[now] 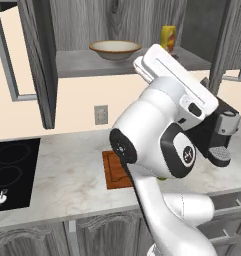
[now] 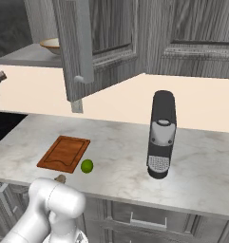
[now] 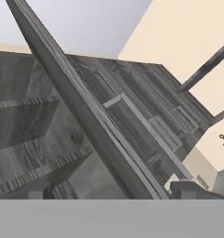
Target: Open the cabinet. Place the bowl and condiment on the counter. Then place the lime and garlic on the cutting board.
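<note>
The cabinet (image 1: pixel 92 25) stands open, its doors swung out to both sides (image 2: pixel 80 47). On its shelf sit the cream bowl (image 1: pixel 114 49) (image 2: pixel 52 45) and, to its right, the yellow condiment (image 1: pixel 168 38). Down on the counter (image 2: pixel 116 142) lies the reddish-brown cutting board (image 2: pixel 64 153) (image 1: pixel 114 170), with the lime (image 2: pixel 87 165) just off its right corner and the garlic (image 2: pixel 60 179) near the front edge, partly behind my arm. In the hand view my gripper (image 3: pixel 113 193) is open with nothing between its fingertips (image 3: pixel 39 191), looking up along a cabinet door edge (image 3: pixel 85 116).
A black coffee machine (image 2: pixel 161 135) (image 1: pixel 222 135) stands on the counter to the right of the board. The black cooktop (image 1: pixel 12 172) is set in at the left. A wall outlet (image 1: pixel 101 114) sits below the cabinet. My arm covers much of the left base view.
</note>
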Robot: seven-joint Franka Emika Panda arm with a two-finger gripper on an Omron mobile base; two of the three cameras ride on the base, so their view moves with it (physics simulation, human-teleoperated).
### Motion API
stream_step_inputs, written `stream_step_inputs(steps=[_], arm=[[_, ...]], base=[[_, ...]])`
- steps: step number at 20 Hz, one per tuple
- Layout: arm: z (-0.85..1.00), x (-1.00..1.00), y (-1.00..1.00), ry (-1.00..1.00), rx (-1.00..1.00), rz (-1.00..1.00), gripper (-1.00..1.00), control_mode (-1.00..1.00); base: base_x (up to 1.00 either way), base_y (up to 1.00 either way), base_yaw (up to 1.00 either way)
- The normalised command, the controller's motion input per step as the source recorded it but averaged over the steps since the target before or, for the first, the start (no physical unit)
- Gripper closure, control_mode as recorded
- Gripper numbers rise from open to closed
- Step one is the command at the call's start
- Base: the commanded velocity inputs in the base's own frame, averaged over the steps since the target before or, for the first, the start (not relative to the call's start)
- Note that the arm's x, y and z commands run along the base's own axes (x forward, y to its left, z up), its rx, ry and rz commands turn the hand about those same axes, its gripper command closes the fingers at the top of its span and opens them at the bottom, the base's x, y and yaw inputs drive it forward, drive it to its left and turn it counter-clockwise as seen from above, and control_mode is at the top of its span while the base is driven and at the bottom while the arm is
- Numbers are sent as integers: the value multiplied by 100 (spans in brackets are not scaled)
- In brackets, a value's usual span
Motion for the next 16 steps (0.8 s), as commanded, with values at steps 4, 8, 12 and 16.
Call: stream_step_inputs(steps=[4,8,12,16], arm=[[10,0,-57,0,19,-1,-100,-100],[4,9,-15,0,19,0,-100,-100],[-3,29,10,0,5,0,-100,-100],[-6,44,22,0,2,-1,-100,-100]], base=[[0,0,0],[0,0,0],[0,0,0],[0,0,0]])
